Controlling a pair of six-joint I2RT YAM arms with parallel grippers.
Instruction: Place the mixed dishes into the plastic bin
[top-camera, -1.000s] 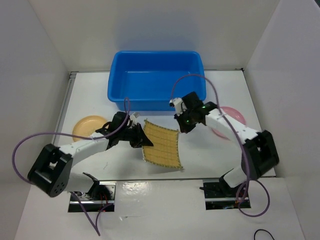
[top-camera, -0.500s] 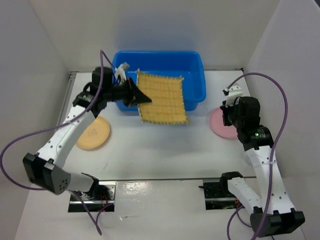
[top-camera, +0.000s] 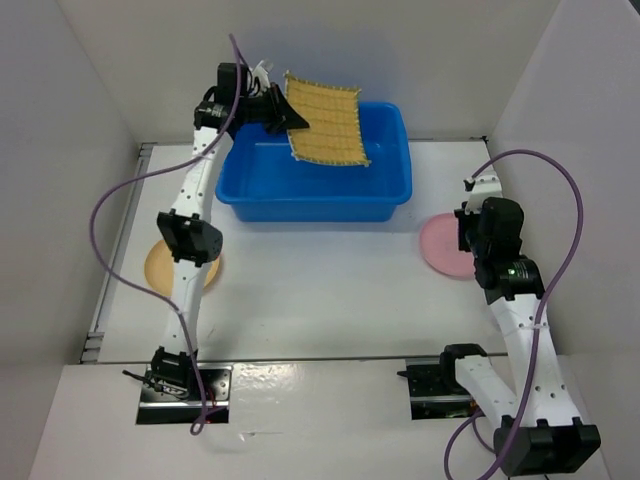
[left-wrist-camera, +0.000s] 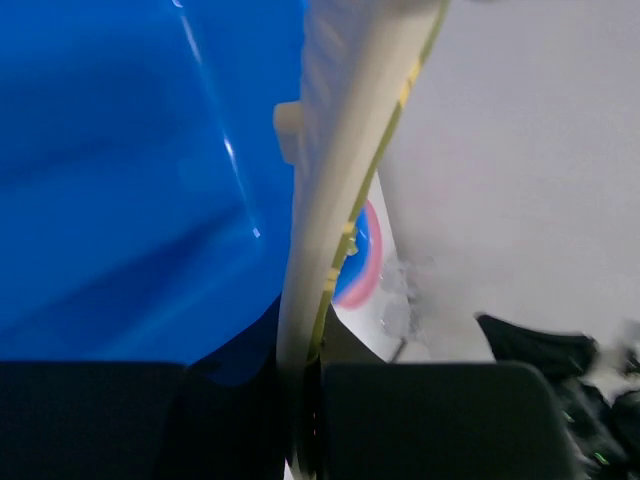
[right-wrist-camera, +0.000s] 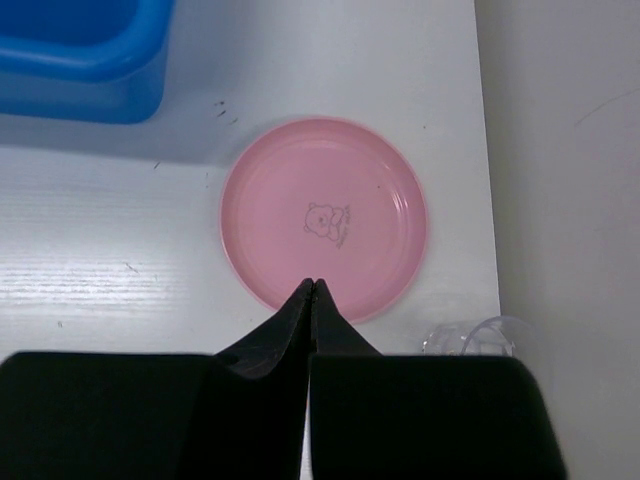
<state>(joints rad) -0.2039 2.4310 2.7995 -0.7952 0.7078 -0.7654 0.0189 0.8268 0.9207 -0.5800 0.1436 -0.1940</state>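
Observation:
My left gripper (top-camera: 285, 112) is shut on the edge of the tan woven mat (top-camera: 328, 121) and holds it high over the back of the blue bin (top-camera: 400, 180). In the left wrist view the mat (left-wrist-camera: 335, 180) runs edge-on between the jaws, with the bin (left-wrist-camera: 130, 170) below. My right gripper (top-camera: 470, 232) is shut and empty, hovering over the near edge of the pink plate (top-camera: 440, 245), which also shows in the right wrist view (right-wrist-camera: 325, 215). The yellow-tan plate (top-camera: 160, 268) lies at the left, partly behind the left arm. The clear cup (right-wrist-camera: 480, 338) stands right of the pink plate.
White walls enclose the table on the left, back and right. The right wall stands close beside the pink plate and the cup. The left arm stretches tall over the table's left side.
My left gripper has lifted the mat further up and back, from the bin's front to above its rear. The right arm has risen and swung right, from near the mat to over the pink plate.

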